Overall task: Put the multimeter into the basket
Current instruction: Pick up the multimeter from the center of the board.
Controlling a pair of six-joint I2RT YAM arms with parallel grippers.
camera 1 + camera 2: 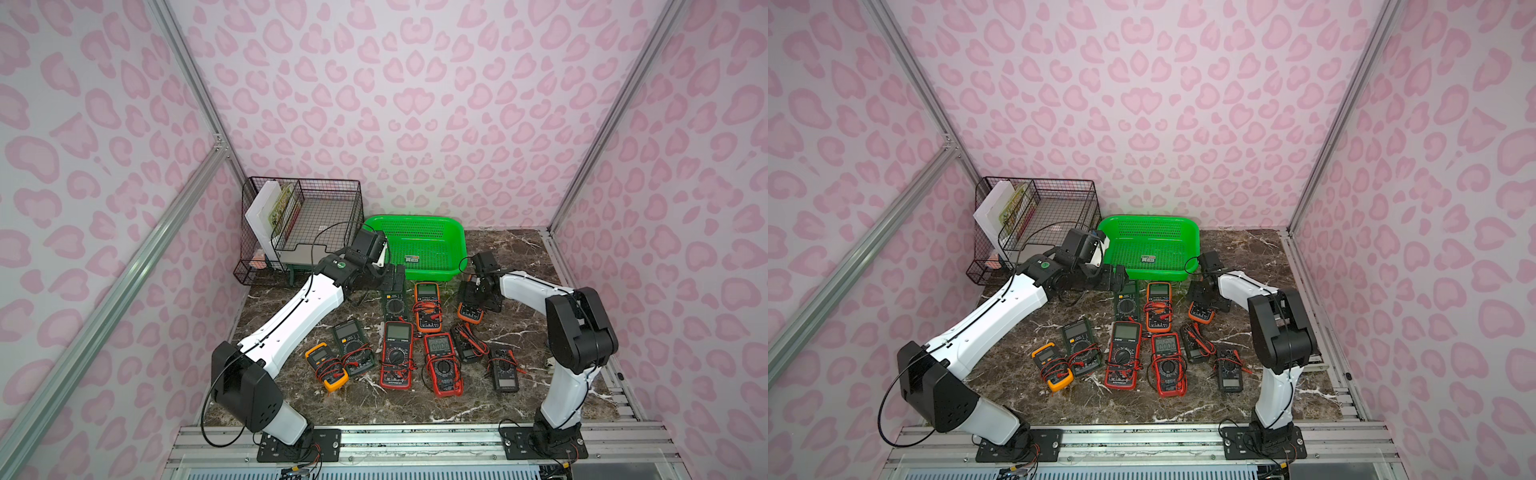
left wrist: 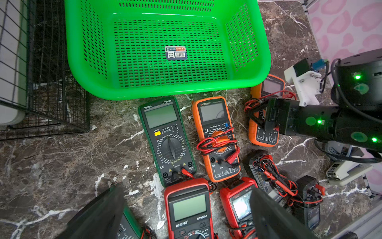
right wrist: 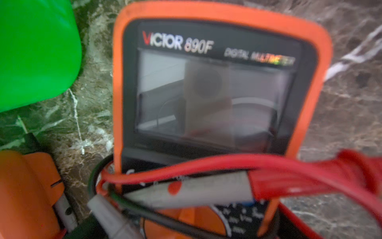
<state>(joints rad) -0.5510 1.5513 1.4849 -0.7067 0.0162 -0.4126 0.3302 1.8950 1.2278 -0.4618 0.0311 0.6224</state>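
Observation:
The multimeter (image 3: pixel 206 82) is an orange Victor 890F with red and black leads wound round it. It lies flat on the marble by the right front corner of the green basket (image 1: pixel 415 218). My right gripper (image 1: pixel 473 297) is down over its middle, jaws astride the body (image 2: pixel 263 136). The blurred right wrist view does not show whether they press on it. Only a label sticker lies in the basket (image 2: pixel 165 91). My left gripper (image 2: pixel 186 217) hangs open and empty above the meters in front of the basket's left front corner (image 1: pixel 390 278).
Several more multimeters with leads lie in rows on the marble, among them a green one (image 1: pixel 392 305), an orange one (image 1: pixel 427 305) and a red one (image 1: pixel 397 353). A black wire rack (image 1: pixel 299 224) stands left of the basket. Patterned walls close three sides.

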